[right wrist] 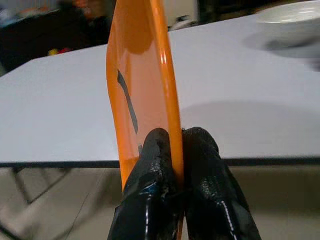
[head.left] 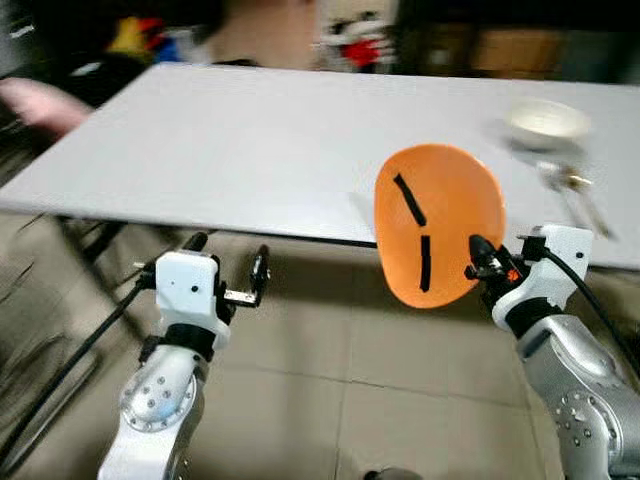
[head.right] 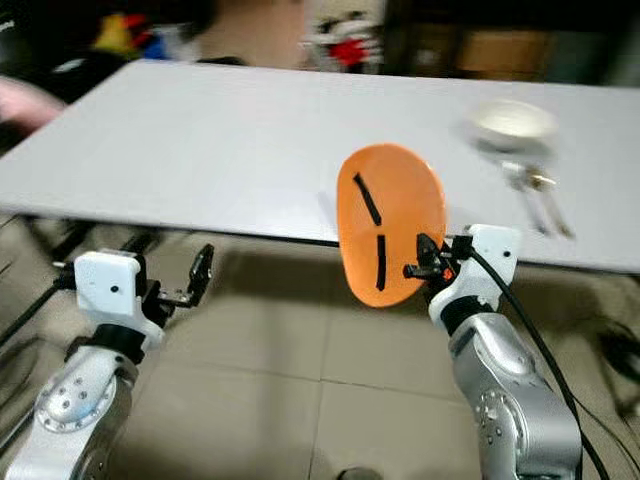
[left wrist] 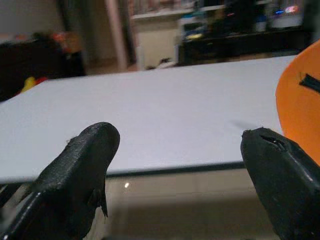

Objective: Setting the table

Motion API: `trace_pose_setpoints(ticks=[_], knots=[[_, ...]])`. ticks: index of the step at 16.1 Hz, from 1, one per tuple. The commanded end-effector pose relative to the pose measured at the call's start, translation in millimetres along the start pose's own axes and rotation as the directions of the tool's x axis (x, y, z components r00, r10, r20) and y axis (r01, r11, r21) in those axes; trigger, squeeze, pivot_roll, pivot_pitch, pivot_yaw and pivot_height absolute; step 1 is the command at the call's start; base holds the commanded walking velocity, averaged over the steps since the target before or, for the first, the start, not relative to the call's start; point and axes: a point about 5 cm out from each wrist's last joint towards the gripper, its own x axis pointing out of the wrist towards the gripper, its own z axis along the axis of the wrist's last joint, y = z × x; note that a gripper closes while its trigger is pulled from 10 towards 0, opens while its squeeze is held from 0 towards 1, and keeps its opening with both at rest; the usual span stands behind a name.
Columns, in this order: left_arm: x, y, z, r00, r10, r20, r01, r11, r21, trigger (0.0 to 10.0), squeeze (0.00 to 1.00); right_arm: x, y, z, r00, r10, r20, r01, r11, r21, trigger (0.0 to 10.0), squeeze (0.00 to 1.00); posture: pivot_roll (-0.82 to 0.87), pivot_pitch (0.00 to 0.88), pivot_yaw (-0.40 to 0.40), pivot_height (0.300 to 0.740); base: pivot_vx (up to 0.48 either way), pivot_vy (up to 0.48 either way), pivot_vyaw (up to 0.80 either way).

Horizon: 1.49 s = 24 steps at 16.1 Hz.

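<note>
Your right pincer [head.left: 478,262] is clamped on the orange plate [head.left: 438,222], held on edge at the counter's [head.left: 250,150] near edge. Left pincer [head.left: 228,268] spread apart, holding nothing. Next you'd level the plate and set it beside the bowl [head.left: 546,121] and spoon [head.left: 575,192].

The bowl [head.left: 546,121] on the far right of the table [head.left: 250,150] is blurred, and the cutlery [head.left: 572,190] beside it cannot be told apart piece by piece. The plate [left wrist: 300,102] is cut off by the edge of the left wrist view. The plate's lower rim is hidden between the fingers [right wrist: 155,170] of the right gripper [right wrist: 176,172]. The objects beyond the table are smeared into coloured shapes.
</note>
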Motion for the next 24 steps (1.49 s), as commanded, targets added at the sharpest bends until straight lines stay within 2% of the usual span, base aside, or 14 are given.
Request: trace_pose_setpoints(ticks=[1,4,9,13,15,17,19,22,24], knots=[[1.1,-1.9,0.3,1.000,-0.014,0.003,0.014,1.000,-0.011,10.0,0.00,0.4,-5.5,12.4,0.998,-0.028,0.051,0.028,1.000,0.003,10.0,0.00,-0.12,0.006,0.042,0.740,0.382,0.000,-0.80],[3.2,0.5,1.6,0.999,-0.030,0.012,0.030,1.000,-0.008,10.0,0.00,2.0,-8.5,16.3,0.998,-0.031,0.064,0.028,0.999,0.036,10.0,0.00,-0.13,0.000,0.056,0.740,0.403,0.000,-0.27],[10.7,-3.4,1.1,0.999,-0.049,0.022,0.050,0.999,-0.013,10.0,0.00,9.4,-9.5,20.5,0.998,-0.021,0.054,0.020,1.000,0.008,10.0,0.00,-0.15,0.001,0.055,0.740,0.402,0.000,0.00],[8.1,-4.7,-0.6,0.998,-0.063,0.020,0.063,0.998,-0.013,10.0,0.00,10.2,-15.4,11.3,0.999,-0.029,-0.029,0.032,0.992,0.125,10.0,0.00,-0.14,0.000,0.046,0.740,0.403,0.000,-0.34],[6.0,-5.6,-0.9,0.997,-0.074,0.014,0.075,0.997,-0.019,10.0,0.00,8.9,-12.7,7.8,0.999,0.007,-0.046,0.001,0.985,0.170,10.0,0.00,-0.14,0.000,0.049,0.740,0.390,0.000,-0.35],[4.2,-5.2,-1.6,0.997,-0.077,0.014,0.078,0.996,-0.048,10.0,0.00,9.1,-6.2,4.3,0.995,0.076,-0.069,-0.052,0.953,0.297,10.0,0.00,-0.14,0.000,0.049,0.740,0.000,0.000,0.00],[4.2,-5.6,-3.3,0.996,-0.093,0.001,0.093,0.995,-0.035,10.0,0.00,10.1,-3.4,1.9,0.986,0.135,-0.101,-0.085,0.917,0.389,10.0,0.00,-0.14,0.000,0.054,0.740,0.000,0.000,0.00],[4.5,-7.0,-2.5,0.993,-0.119,0.002,0.119,0.992,-0.039,10.0,0.00,14.9,-10.9,2.3,0.989,0.104,-0.105,-0.047,0.898,0.437,10.0,0.00,-0.14,0.000,0.055,0.740,0.000,0.000,0.00],[3.1,-16.3,-3.0,0.974,-0.225,-0.014,0.224,0.974,-0.047,10.0,0.00,25.2,-17.8,-0.5,0.988,0.076,-0.136,-0.001,0.876,0.482,10.0,0.00,-0.14,0.000,0.055,0.740,0.000,0.000,0.00]])
